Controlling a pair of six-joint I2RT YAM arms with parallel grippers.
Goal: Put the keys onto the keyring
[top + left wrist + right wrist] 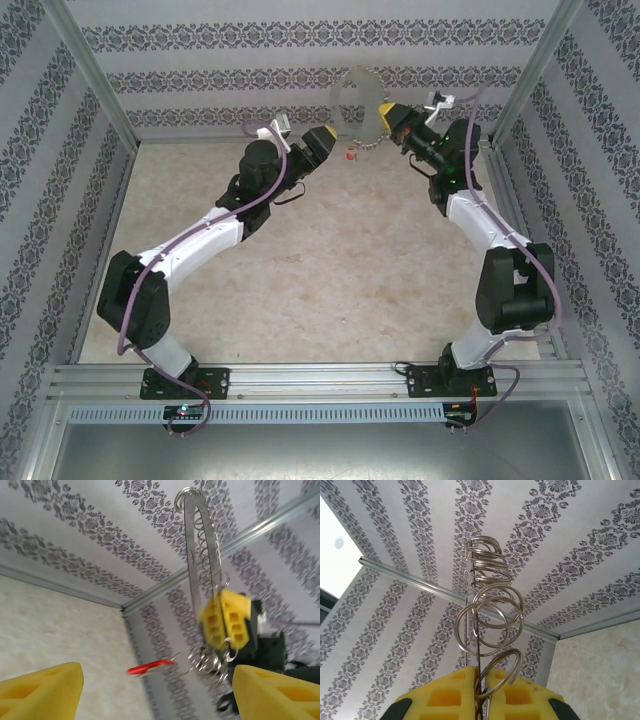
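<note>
My right gripper (385,118) is held high near the back wall, its yellow pads (445,695) shut on the keyring (490,605). The thin loop (200,565) stands upright above the pads, and small silvery rings (207,660) dangle below them. The red key (150,667) is a blurred streak in the air just left of those rings. It hangs from them. My left gripper (157,690) is open, its fingers (45,692) wide apart on either side of the key and touching nothing. From above, the key (350,154) sits between the left gripper (325,140) and the right one.
Patterned walls close in the beige table (330,260) at the back and on both sides, with metal corner posts (95,80). Both arms reach toward the back wall. A metal rail (320,380) carries the arm bases at the near edge.
</note>
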